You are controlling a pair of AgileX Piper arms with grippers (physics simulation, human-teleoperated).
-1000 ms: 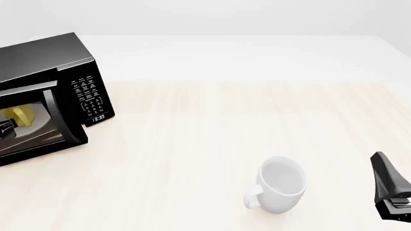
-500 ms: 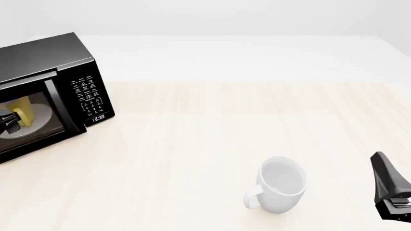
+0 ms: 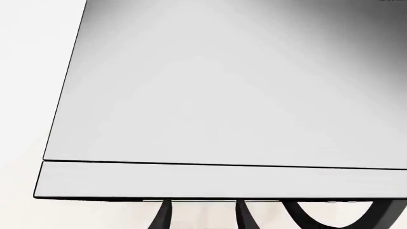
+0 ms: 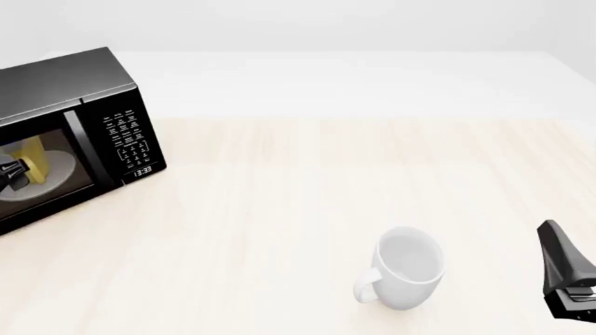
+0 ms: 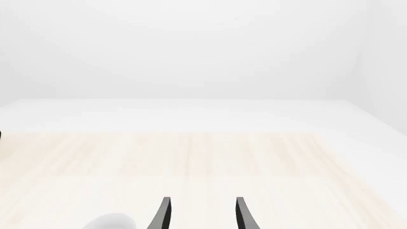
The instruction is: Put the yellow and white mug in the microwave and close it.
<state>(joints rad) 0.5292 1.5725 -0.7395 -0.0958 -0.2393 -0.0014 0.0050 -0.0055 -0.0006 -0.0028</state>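
The black microwave (image 4: 70, 80) stands at the far left of the table, its dark glass door flush with the keypad panel (image 4: 128, 139). The yellow and white mug (image 4: 33, 156) shows through the glass, on the white round plate (image 4: 61, 167). My left gripper (image 4: 8, 174) is at the door's face by the left edge of the front view. In the left wrist view, the door's grey surface (image 3: 222, 95) fills the picture, with the left gripper (image 3: 203, 217) open and empty against it. My right gripper (image 4: 564, 279) is open and empty at the front right, and its wrist view (image 5: 202, 214) shows bare table.
An all-white mug (image 4: 410, 269) stands upright at the front right of the middle, handle toward the left, close to the right gripper; its rim shows in the right wrist view (image 5: 111, 222). The wooden tabletop (image 4: 308, 181) ends in a white strip at the back.
The microwave door has swung from ajar to shut against the body. My left gripper has moved in with it. The right arm and the white mug have not moved.
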